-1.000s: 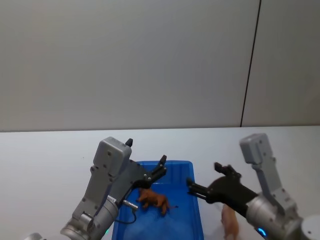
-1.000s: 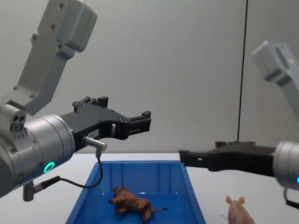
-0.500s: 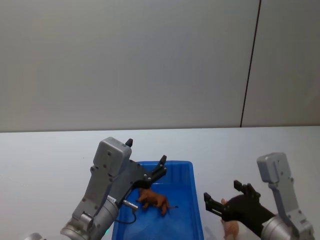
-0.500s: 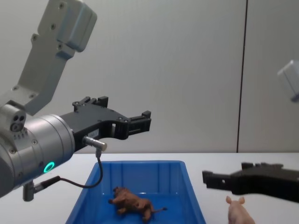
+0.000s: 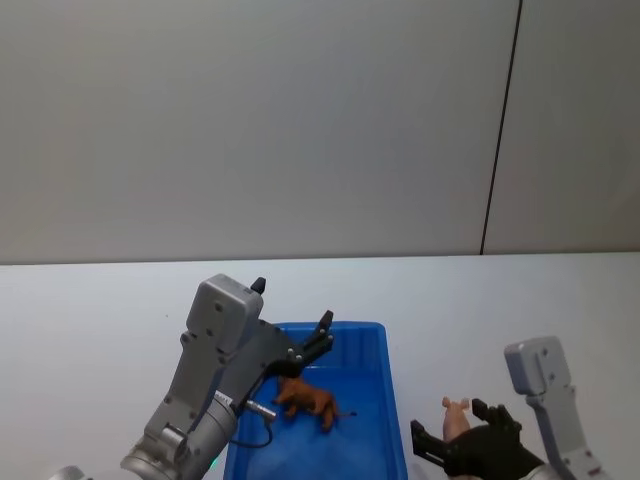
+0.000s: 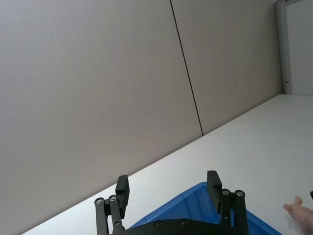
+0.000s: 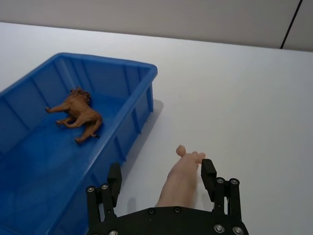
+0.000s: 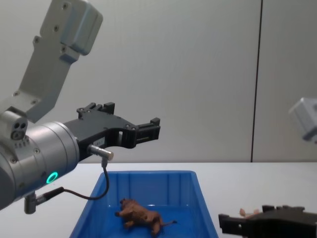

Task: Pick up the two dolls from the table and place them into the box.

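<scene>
Pale pink against the white table (image 7: 234, 98), the pig (image 7: 182, 177) is on the tabletop just to the right of the box (image 7: 142, 110), outside it and apart from its wall, with its head pointing away from the robot. The right gripper (image 7: 161, 167) is low over the table at the near edge of the scene, and its black fingers (image 7: 114, 177) stand wide apart with the pig's body between them. The jaws are spread wider than the pig and have not closed on it. The finger on the side away from the box sits just beside the pig's head, and the other is well clear, near the foot of the box's wall. In the chest view this gripper shows low at the right, with the pig's ears just above it. A little farther out, the bright blue box rests on the table with its ribbed walls sloping outward. The reddish-brown lion (image 7: 78, 112) is inside on the floor, its maned head toward the robot's left and its tail toward the right wall. The left gripper (image 8: 154, 130) hangs well above the box on its left side, pointing forward, with its jaws parted and nothing between them. Beyond the box the table runs bare to a plain grey wall (image 5: 250, 130), which has one dark vertical seam (image 5: 500, 130) right of centre.
</scene>
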Available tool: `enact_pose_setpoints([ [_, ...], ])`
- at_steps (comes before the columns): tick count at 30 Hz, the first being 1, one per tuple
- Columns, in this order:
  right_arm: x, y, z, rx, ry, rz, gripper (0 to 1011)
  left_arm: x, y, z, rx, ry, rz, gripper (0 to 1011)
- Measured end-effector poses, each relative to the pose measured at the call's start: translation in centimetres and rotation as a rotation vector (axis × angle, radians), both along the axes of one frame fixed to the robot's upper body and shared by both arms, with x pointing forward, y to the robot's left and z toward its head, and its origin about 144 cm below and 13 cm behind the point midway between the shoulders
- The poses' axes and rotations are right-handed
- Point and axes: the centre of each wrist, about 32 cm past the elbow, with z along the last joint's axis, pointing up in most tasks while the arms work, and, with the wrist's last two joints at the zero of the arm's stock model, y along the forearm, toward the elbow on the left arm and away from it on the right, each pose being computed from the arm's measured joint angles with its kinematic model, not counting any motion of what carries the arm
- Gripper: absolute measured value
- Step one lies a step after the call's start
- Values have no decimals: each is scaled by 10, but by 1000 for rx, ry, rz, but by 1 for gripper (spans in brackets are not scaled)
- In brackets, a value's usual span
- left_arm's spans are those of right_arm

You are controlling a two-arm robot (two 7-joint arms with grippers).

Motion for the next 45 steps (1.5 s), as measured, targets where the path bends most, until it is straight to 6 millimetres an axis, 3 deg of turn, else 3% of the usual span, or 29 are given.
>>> enact_pose_setpoints([
  [12, 0, 4, -10, -24, 53, -51, 986, 0, 0, 0, 0, 0, 0, 1002],
  [23, 1, 2, -15, -34, 91, -65, 729, 0, 0, 0, 0, 0, 0, 1002],
  [25, 1, 2, -16, -35, 94, -64, 623, 0, 0, 0, 0, 0, 0, 1002],
  [34, 0, 3, -13, -39, 74, -64, 379, 0, 0, 0, 0, 0, 0, 1002],
  [45, -1, 6, -1, -47, -40, -92, 369, 0, 0, 0, 0, 0, 0, 1002],
])
